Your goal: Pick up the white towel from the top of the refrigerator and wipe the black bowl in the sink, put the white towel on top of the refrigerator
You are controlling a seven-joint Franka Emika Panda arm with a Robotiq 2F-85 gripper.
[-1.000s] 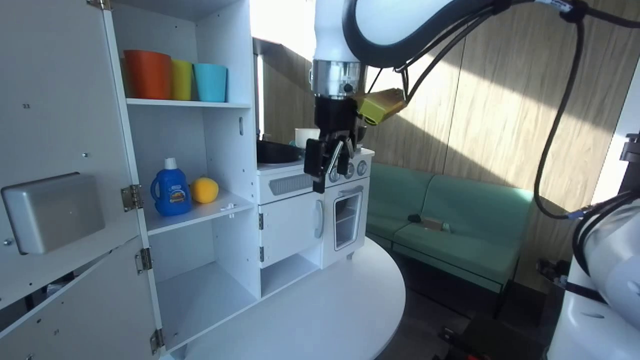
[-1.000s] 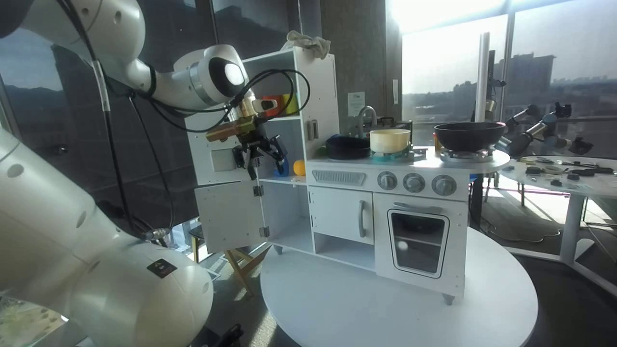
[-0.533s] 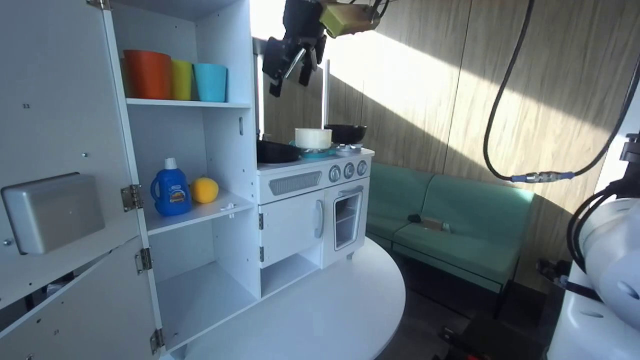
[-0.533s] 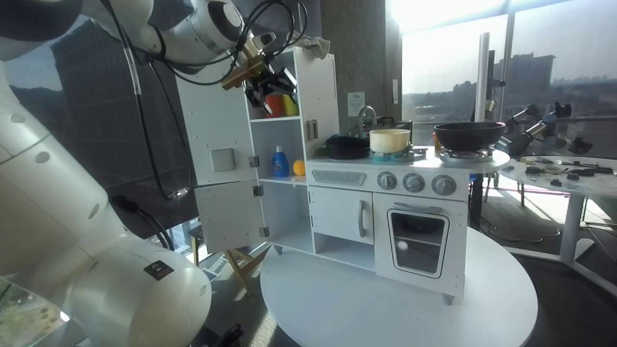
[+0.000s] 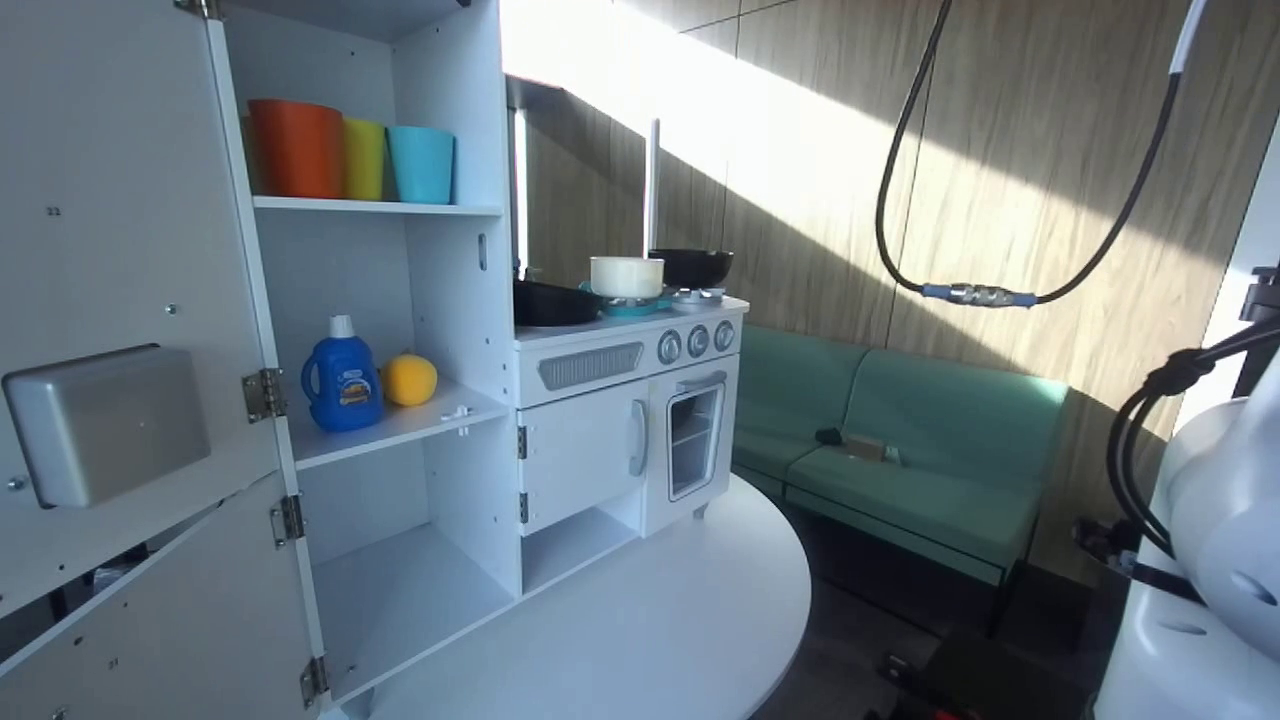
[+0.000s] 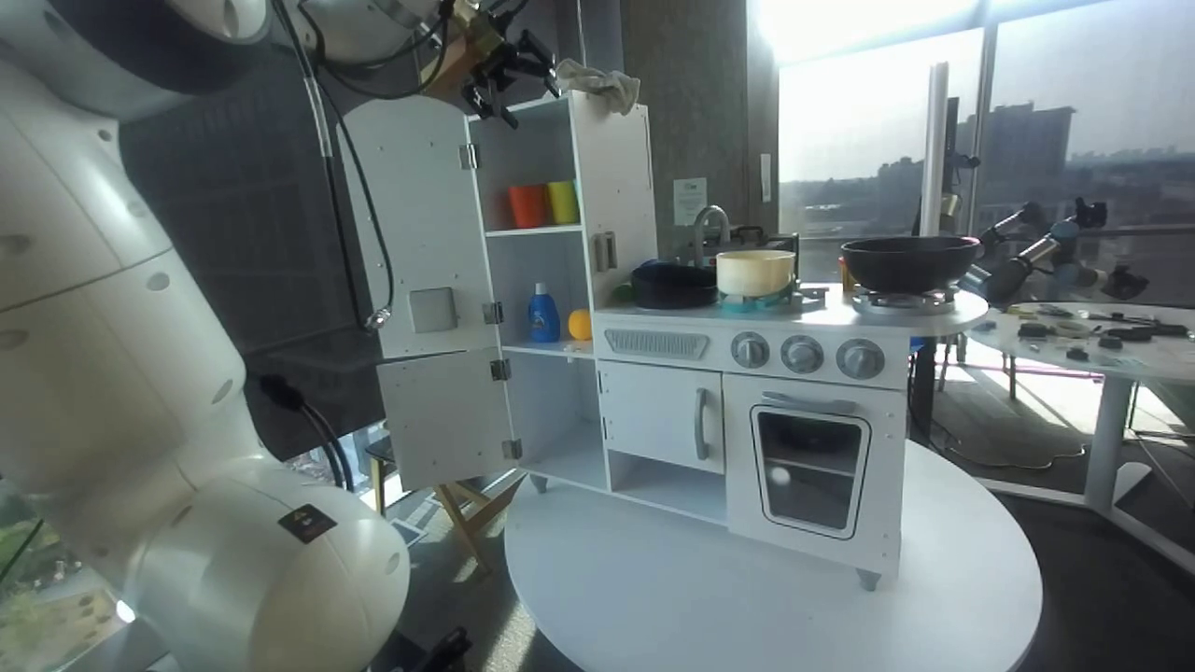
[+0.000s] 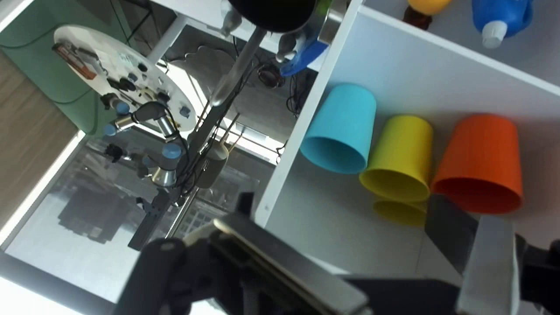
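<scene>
In an exterior view, your hand [image 6: 533, 105] stands near the upper edge of the refrigerator [image 6: 616, 187], its fingers well apart with nothing between them. The white towel [image 6: 602, 87] lies on the refrigerator's top, at about three o'clock from the hand; its long axis runs from ten to four o'clock, the four o'clock end draped over the edge. Depth between fingertips and towel: cannot be told. Judged: you should advance toward three o'clock, onto the nearer end. The black bowl [image 6: 674, 287] sits lower, about five o'clock from the towel.

Round white table [image 6: 747, 597], toy refrigerator [image 6: 611, 187] and stove unit [image 6: 738, 439] standing on it, side by side
</scene>
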